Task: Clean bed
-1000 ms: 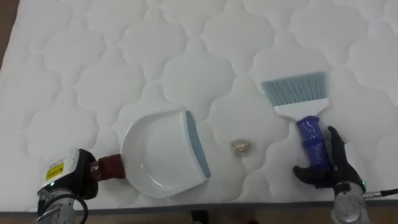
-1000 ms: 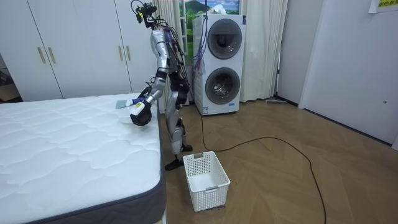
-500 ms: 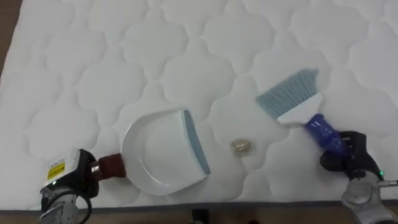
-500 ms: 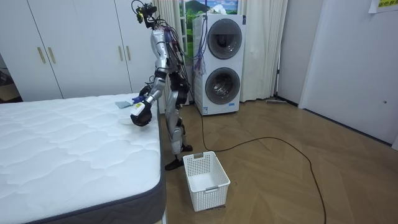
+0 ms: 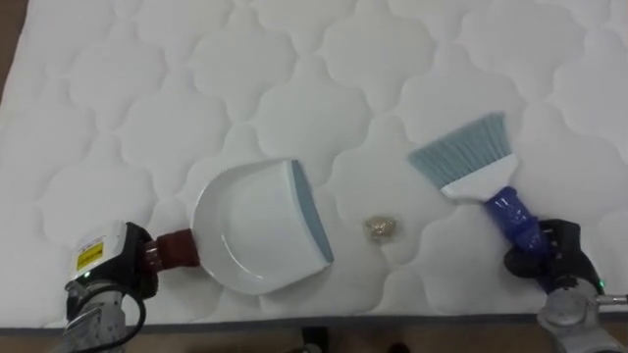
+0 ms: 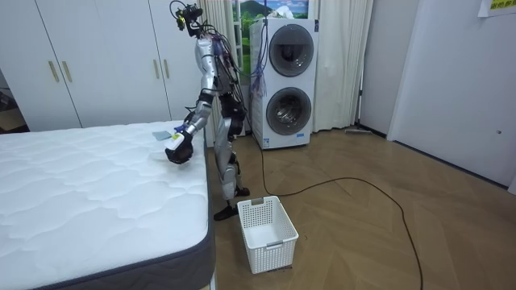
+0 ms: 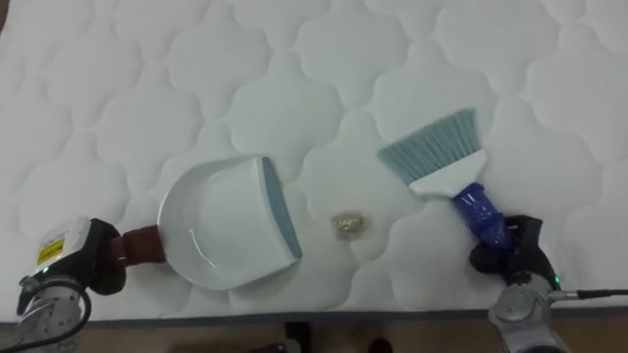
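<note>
White quilted mattress (image 5: 324, 59) is spread across the eye views, and its near edge is seen running along the bottom, with a dark strip below it. At the upper left, the mattress's side edge is caught against a sliver of brown floor. Down by the near edge, a white dustpan (image 5: 255, 230) is laid flat, its grey-blue lip turned to the right and its reddish-brown handle pointed left. That handle is clamped in the left hand (image 5: 108, 265), which is set right at the mattress's edge. Just beside the lip, but apart from it, a small crumpled scrap (image 5: 381, 228) is left lying on the quilting. Further right, a brush (image 5: 471, 162) is held tilted, with its pale blue bristles fanned up and to the left. Its blue handle is wrapped by the dark fingers of the right hand (image 5: 549, 257), low at the near edge. The scrap is placed between pan and brush, nearer the pan, with bare quilting between it and the bristles. Plenty of open mattress is offered beyond both tools, towards the far side. In the room view, the robot is seen standing at the bed's side on the room view's right, bent slightly over the mattress. A white basket (image 6: 268, 232) is set on the wooden floor (image 6: 363, 234) near its feet, just off the bed's corner. Stacked washing machines (image 6: 289, 80) are seen behind it, and white wardrobe doors (image 6: 97, 60) beyond the bed.
</note>
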